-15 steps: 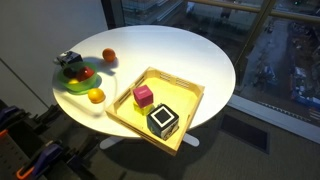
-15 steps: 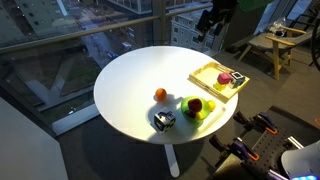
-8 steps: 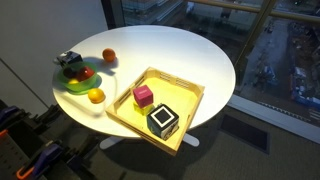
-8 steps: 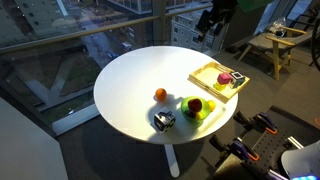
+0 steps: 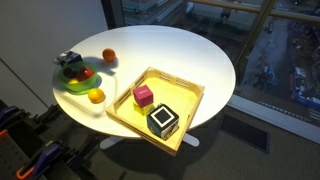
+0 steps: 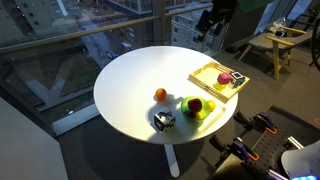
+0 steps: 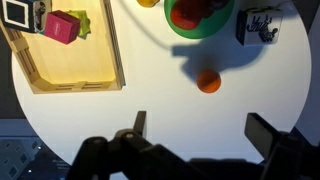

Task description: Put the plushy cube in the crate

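The plushy cube point(image 7: 259, 25), dark grey with whitish patches, sits on the white table next to the green plate; it shows in both exterior views point(image 5: 67, 60) point(image 6: 164, 120). The crate point(image 7: 75, 65) point(image 5: 182, 98) point(image 6: 208, 75) is a shallow light-wood tray holding a pink cube point(image 7: 62, 27) and a black cube with white markings point(image 7: 20, 13). My gripper point(image 7: 203, 130) is open and empty, high above the table's far part, well away from both the plushy cube and the crate. In an exterior view the arm point(image 6: 215, 20) hangs dark above the far edge.
The green plate point(image 7: 203, 27) point(image 5: 75, 84) holds fruit. An orange point(image 7: 208, 81) point(image 5: 108, 57) lies on the table between gripper and plate. A yellow fruit point(image 5: 96, 96) lies between plate and crate. Table edge curves close below the gripper.
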Robot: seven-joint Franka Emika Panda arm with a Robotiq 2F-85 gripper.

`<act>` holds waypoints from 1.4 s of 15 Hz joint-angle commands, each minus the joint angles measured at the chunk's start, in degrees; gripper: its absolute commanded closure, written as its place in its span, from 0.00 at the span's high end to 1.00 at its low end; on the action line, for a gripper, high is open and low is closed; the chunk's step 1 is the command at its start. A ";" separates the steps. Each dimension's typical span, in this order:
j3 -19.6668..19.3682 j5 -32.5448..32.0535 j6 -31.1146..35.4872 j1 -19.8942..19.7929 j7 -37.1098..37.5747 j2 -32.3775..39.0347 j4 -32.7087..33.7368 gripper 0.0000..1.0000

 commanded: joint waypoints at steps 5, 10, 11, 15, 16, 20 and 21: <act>-0.78 -0.33 -0.17 0.84 0.23 0.04 0.12 1.00; -0.84 0.06 -0.57 0.95 0.16 1.71 1.80 1.00; -0.84 0.16 -0.66 0.99 0.16 2.09 2.24 1.00; -0.91 0.77 -1.31 1.25 0.02 4.21 4.59 1.00; -0.94 0.97 -1.50 1.32 -0.06 4.76 5.18 1.00; -1.31 2.97 -3.59 1.95 -1.01 7.07 7.59 1.00; -1.41 3.61 -4.45 2.15 -1.19 7.61 8.16 1.00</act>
